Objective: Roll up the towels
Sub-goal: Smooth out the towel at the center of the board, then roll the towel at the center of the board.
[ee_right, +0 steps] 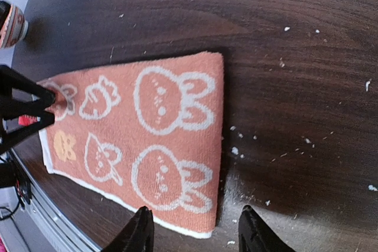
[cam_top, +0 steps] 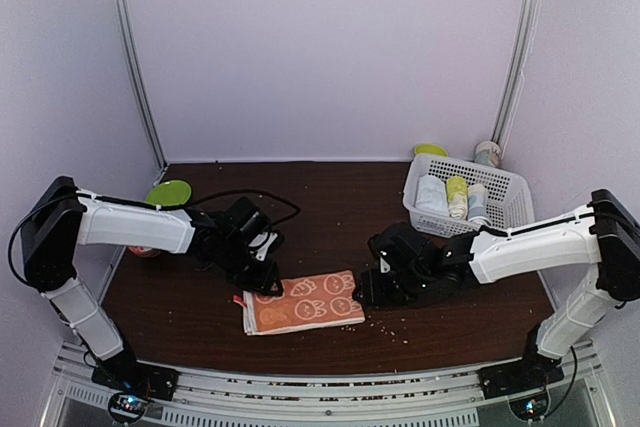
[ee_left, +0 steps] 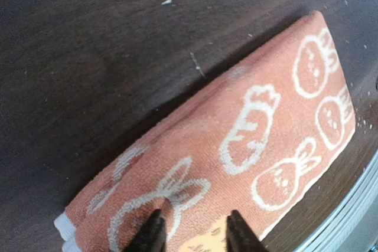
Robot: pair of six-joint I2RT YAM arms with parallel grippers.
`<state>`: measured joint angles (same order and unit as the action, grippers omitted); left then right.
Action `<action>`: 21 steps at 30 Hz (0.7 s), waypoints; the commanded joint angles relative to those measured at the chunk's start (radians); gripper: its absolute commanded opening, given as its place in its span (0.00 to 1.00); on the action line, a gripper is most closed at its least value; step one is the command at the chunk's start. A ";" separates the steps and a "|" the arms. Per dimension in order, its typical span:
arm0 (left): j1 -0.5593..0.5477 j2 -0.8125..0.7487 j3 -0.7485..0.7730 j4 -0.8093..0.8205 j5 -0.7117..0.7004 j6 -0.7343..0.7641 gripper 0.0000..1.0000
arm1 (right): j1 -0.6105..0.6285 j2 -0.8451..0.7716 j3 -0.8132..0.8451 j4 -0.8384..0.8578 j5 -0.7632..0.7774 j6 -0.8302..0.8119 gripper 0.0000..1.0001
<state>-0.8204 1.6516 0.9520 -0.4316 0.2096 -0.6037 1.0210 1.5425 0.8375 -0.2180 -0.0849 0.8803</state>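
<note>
Top external: towel [cam_top: 303, 302] flat on table [cam_top: 330, 197]. Left gripper [ee_left: 194, 222] jaws parted over one end; right gripper [ee_right: 195, 216] jaws spread at the other.

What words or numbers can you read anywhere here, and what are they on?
No words or numbers can be read.
orange towel: only bunny and carrot pictures, no letters.
rolls in the white basket: any labels are too small and blurred to read.
</note>
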 commanded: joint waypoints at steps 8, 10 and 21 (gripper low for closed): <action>-0.051 -0.193 0.013 -0.029 -0.026 -0.024 0.58 | -0.051 0.039 -0.142 0.317 -0.073 0.107 0.52; -0.051 -0.228 -0.020 -0.027 -0.053 -0.045 0.57 | -0.055 0.052 -0.158 0.361 -0.083 0.121 0.52; -0.051 -0.277 -0.147 -0.025 -0.120 -0.068 0.54 | -0.057 0.128 -0.165 0.429 -0.116 0.152 0.47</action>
<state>-0.8715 1.3811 0.8234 -0.4744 0.1215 -0.6552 0.9684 1.6451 0.6811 0.1658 -0.1883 1.0058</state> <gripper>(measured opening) 0.543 0.486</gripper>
